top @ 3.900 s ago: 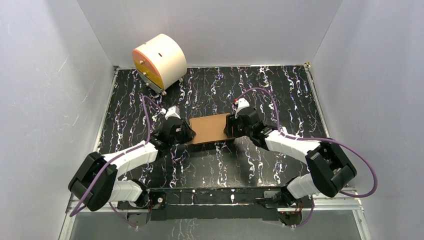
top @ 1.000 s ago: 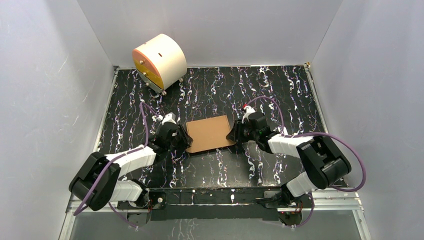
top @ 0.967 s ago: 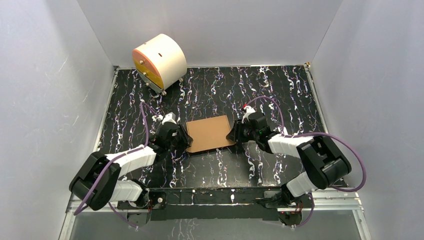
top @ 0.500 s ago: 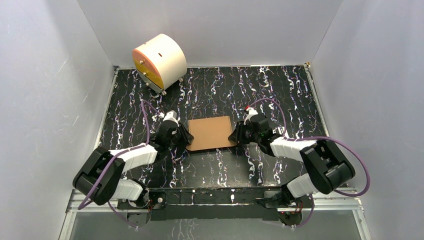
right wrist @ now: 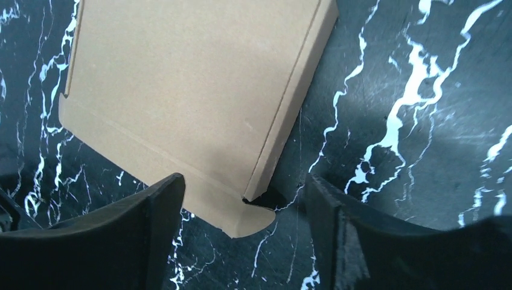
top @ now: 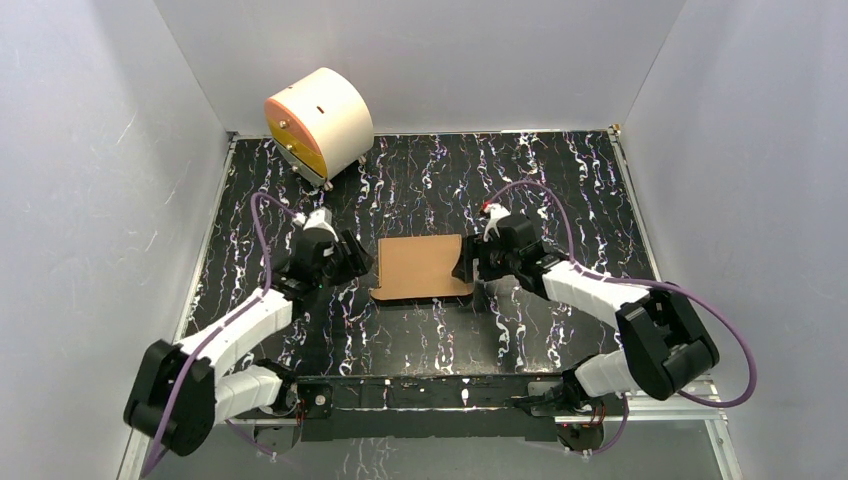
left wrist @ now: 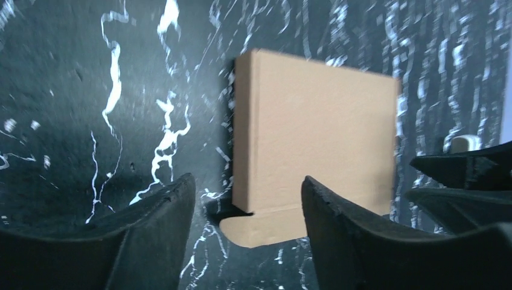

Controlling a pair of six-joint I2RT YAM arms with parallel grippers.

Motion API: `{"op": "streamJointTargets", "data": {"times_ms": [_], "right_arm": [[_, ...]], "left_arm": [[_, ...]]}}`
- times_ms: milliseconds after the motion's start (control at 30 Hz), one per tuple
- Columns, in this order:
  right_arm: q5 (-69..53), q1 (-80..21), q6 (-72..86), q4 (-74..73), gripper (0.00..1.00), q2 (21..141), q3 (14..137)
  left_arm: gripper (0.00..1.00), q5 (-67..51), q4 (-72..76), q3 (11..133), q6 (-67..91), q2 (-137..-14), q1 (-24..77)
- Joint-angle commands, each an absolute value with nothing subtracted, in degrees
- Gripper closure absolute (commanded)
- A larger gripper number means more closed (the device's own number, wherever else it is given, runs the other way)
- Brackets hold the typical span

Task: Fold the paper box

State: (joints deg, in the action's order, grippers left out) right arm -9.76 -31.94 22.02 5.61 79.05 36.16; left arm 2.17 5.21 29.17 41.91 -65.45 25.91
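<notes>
While the box [top: 422,268] lies flat and closed near the middle of the counter [top: 570,180], a narrow flap [left wrist: 265,226] with rounded corners juts from its near edge. Its top is plain brown and bare. The right hand [top: 468,262] sits just beside the box's right edge, fingers [right wrist: 121,241] spread apart; in its wrist view the box's near right corner shows between them, unclamped, and whether they touch the cardboard cannot be told. The left hand [top: 356,262] stands a little off the left edge, with dark counter between it and the box, its fingers [left wrist: 151,241] also apart and holding nothing. A cream cylinder [top: 318,122] with an orange face stands in the far left corner, well apart.
</notes>
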Motion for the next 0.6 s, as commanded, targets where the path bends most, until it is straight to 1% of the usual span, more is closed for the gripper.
{"op": "streamJointTargets", "data": {"times_ms": [0, 67, 167, 200, 233, 400, 567], "right_arm": [[-10.71, -32.37, 12.63, -1.80, 0.12, 75.47, 42.46], [-11.74, -33.22, 8.35, -3.68, 0.08, 74.83, 44.64], [-10.82, -36.14, 1.00, -5.61, 0.04, 74.62, 47.01], [-10.66, -37.36, -2.10, -5.89, 0.02, 74.77, 47.48], [-10.22, -38.46, -5.62, -6.24, 0.01, 74.98, 47.98], [-9.49, -43.80, -13.85, -9.88, 0.01, 77.69, 51.03], [-2.47, -51.28, -22.58, -10.57, 0.02, 79.54, 51.69]], "left_arm": [[0.34, 5.85, -7.26, 37.59, 36.79, -58.20, 25.06], [0.27, 6.86, -10.53, 40.94, 34.74, -56.15, 24.76], [0.16, 8.24, -13.90, 45.50, 31.27, -54.20, 24.36], [0.14, 8.68, -14.89, 46.93, 30.16, -53.88, 24.08], [0.12, 8.97, -15.73, 48.73, 28.79, -53.68, 23.88], [0.10, 11.82, -15.35, 51.00, 19.90, -52.67, 22.67], [0.10, 12.26, -12.77, 47.94, 15.91, -48.91, 19.42]]}}
